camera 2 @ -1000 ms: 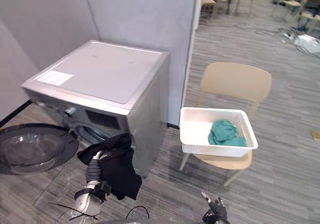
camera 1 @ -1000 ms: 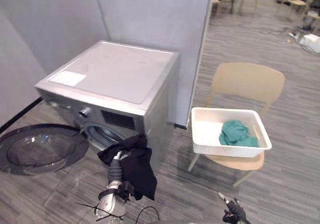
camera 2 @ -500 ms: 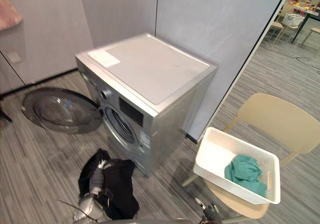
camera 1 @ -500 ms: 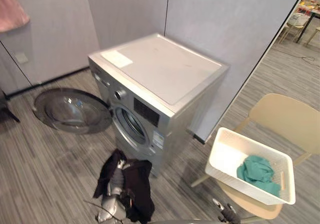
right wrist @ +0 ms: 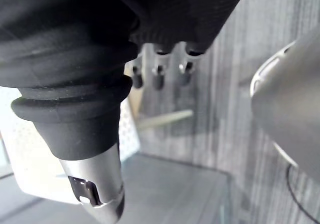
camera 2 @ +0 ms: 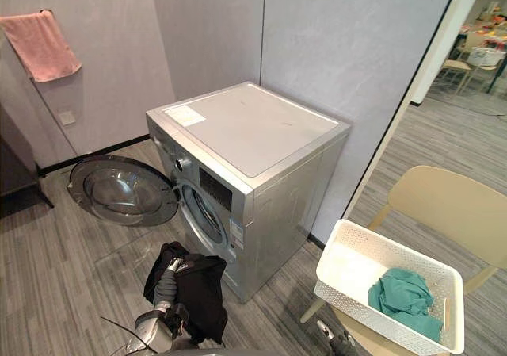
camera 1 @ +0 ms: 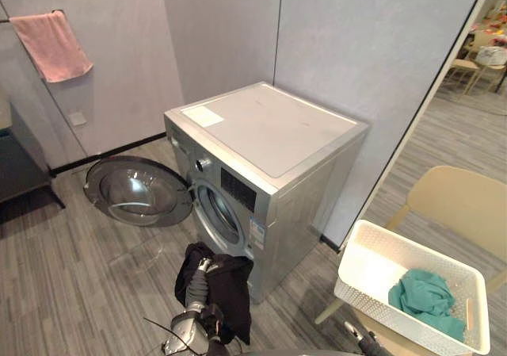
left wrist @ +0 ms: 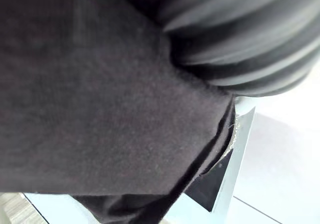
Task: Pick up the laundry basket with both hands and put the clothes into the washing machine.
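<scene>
Your camera has swung since a second ago, so the washer [camera 1: 269, 134] now sits mid-view, its door [camera 1: 139, 193] open to its left; the things themselves have not shifted. Left hand [camera 1: 197, 283] is low in front of the washer with a black cloth [camera 1: 230, 289] draped over it. Its fingers are closed on the cloth. Right hand [right wrist: 95, 181] is low by the chair [camera 1: 459, 205], fingers loose, holding nothing. Basket [camera 1: 372, 253] sits on the chair with a teal cloth [camera 1: 428, 292] inside; neither hand touches it.

Soft, even indoor light — faint shadow beside the washing machine [camera 1: 265, 158], pale sheen on its door [camera 1: 139, 193].
</scene>
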You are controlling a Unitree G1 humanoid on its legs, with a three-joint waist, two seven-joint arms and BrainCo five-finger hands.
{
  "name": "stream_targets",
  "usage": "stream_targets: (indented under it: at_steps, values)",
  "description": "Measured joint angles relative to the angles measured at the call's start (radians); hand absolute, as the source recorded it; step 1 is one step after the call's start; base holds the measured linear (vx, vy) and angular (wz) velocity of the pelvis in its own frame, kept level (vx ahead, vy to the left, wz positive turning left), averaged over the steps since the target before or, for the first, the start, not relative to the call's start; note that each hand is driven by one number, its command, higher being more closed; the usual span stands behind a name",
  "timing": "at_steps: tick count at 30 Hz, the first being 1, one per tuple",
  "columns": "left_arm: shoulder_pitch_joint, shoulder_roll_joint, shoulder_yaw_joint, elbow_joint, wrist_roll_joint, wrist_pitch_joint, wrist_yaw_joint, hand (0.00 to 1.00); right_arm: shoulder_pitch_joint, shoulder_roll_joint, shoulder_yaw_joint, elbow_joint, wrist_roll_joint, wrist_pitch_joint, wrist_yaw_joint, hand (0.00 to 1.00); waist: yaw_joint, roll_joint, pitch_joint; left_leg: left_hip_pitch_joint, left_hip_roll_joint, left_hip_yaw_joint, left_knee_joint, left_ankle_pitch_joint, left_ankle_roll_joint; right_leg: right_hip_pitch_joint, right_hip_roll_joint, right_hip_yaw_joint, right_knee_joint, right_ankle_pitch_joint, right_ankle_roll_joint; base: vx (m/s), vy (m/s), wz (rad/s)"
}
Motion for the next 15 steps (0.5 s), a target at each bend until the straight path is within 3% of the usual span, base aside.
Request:
stream_targets:
  at_steps: [1, 4, 7, 8, 9, 10, 11, 12, 14, 15]
  values:
    - [0.003, -0.001, -0.006, 0.000, -0.001, 0.000, -0.001, 1.00, 0.002, 0.001, 0.000, 0.001, 0.000, 0.002, -0.008, 0.00, 0.000, -0.006, -0.003, -0.003, -0.002, 0.006, -0.092, -0.052, 0.021, -0.019, -0.012, 0.050, -0.003, 0.000, 0.001, 0.03, 0.181, -0.57]
    - [0.005, -0.002, -0.003, -0.011, -0.003, 0.000, 0.002, 1.00, 0.000, -0.005, 0.008, 0.006, -0.009, 0.004, -0.008, 0.00, -0.001, -0.013, -0.005, 0.004, -0.009, -0.075, -0.325, -0.067, 0.020, -0.054, -0.038, 0.133, -0.008, 0.002, 0.019, 0.10, 0.318, -0.76]
    - [0.012, -0.007, -0.008, -0.024, -0.025, 0.000, 0.020, 1.00, 0.001, -0.028, -0.003, 0.039, -0.021, 0.006, -0.011, 0.00, -0.003, -0.004, -0.018, 0.046, -0.019, -0.254, -0.567, -0.041, -0.008, -0.074, -0.076, 0.236, -0.037, 0.026, 0.116, 0.18, 0.519, -0.86]
    - [0.028, -0.010, -0.017, -0.021, -0.037, 0.000, 0.020, 1.00, -0.010, -0.057, -0.025, 0.074, -0.021, 0.007, -0.012, 0.00, 0.001, 0.027, -0.042, 0.052, -0.027, -0.258, -0.575, -0.045, -0.192, -0.068, -0.091, 0.280, -0.067, 0.034, 0.161, 0.19, 0.643, -0.83]
    - [0.032, 0.012, 0.004, -0.007, -0.038, 0.001, 0.028, 1.00, -0.025, -0.037, -0.036, 0.123, -0.021, 0.014, -0.013, 0.00, -0.011, -0.013, -0.056, 0.047, -0.079, -0.211, -0.541, -0.075, -0.162, -0.061, -0.142, 0.322, -0.098, 0.037, 0.181, 0.23, 0.606, -0.62]
    - [0.027, 0.031, 0.007, -0.007, -0.039, -0.002, 0.038, 1.00, -0.029, -0.017, -0.035, 0.143, -0.021, 0.022, -0.009, 0.00, -0.035, -0.043, -0.069, 0.035, -0.108, -0.201, -0.528, -0.083, -0.154, -0.050, -0.150, 0.332, -0.108, 0.057, 0.205, 0.25, 0.455, -0.09]
    - [0.010, 0.036, -0.002, -0.005, -0.038, -0.003, 0.038, 1.00, -0.032, -0.002, -0.036, 0.149, -0.022, 0.026, -0.008, 0.00, -0.055, -0.061, -0.078, 0.017, -0.152, -0.198, -0.495, -0.098, -0.137, -0.051, -0.162, 0.288, -0.127, 0.097, 0.198, 0.29, 0.435, -0.07]
    - [-0.006, 0.046, -0.030, -0.004, -0.038, -0.003, 0.037, 1.00, -0.043, -0.002, -0.047, 0.162, -0.021, 0.027, -0.008, 0.00, -0.058, -0.059, -0.079, 0.001, -0.180, -0.178, -0.462, -0.113, -0.112, -0.051, -0.192, 0.300, -0.165, 0.168, 0.206, 0.24, 0.443, -0.14]
    - [-0.035, 0.068, -0.071, -0.001, -0.037, -0.003, 0.027, 1.00, -0.059, -0.008, -0.057, 0.164, -0.021, 0.027, -0.007, 0.00, -0.058, -0.059, -0.081, 0.011, -0.215, -0.129, -0.466, -0.131, -0.079, -0.081, -0.231, 0.334, -0.162, 0.250, 0.189, 0.13, 0.414, -0.48]
    - [-0.051, 0.074, -0.082, 0.008, -0.036, -0.009, 0.018, 1.00, -0.069, -0.016, -0.052, 0.157, -0.025, 0.026, -0.005, 0.00, -0.052, -0.045, -0.075, 0.034, -0.222, -0.083, -0.479, -0.138, -0.062, -0.129, -0.237, 0.356, -0.112, 0.300, 0.139, 0.07, 0.342, -0.71]
